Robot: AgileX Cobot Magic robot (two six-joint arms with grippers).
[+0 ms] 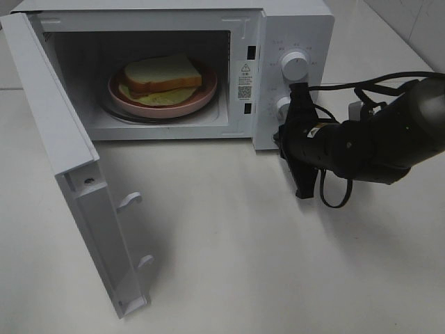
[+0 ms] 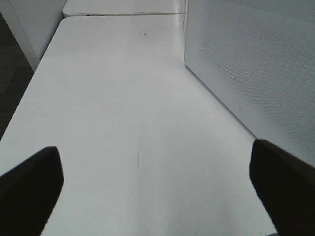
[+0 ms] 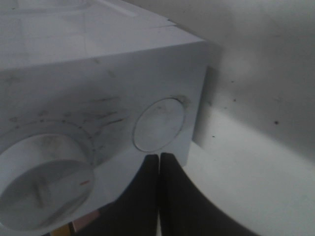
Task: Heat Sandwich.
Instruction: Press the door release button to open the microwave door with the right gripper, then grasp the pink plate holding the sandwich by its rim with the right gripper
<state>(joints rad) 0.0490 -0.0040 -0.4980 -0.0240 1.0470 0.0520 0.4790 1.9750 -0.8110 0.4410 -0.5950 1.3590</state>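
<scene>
The sandwich (image 1: 164,75), white bread with yellow-green filling, lies on a pink plate (image 1: 203,95) inside the white microwave (image 1: 292,24). The microwave door (image 1: 62,146) stands wide open at the left. My right gripper (image 1: 281,139) is shut and empty, its tip at the lower part of the control panel. In the right wrist view the closed fingers (image 3: 159,196) sit just below a flat round button (image 3: 158,124), beside a dial knob (image 3: 44,182). My left gripper (image 2: 155,164) is open and empty above bare table, beside the door (image 2: 246,64); it is out of the exterior high view.
Two dial knobs (image 1: 295,67) (image 1: 283,106) are on the panel. The open door juts out over the left front of the white table (image 1: 229,243). The right arm and its cables (image 1: 375,139) lie over the table to the right of the microwave.
</scene>
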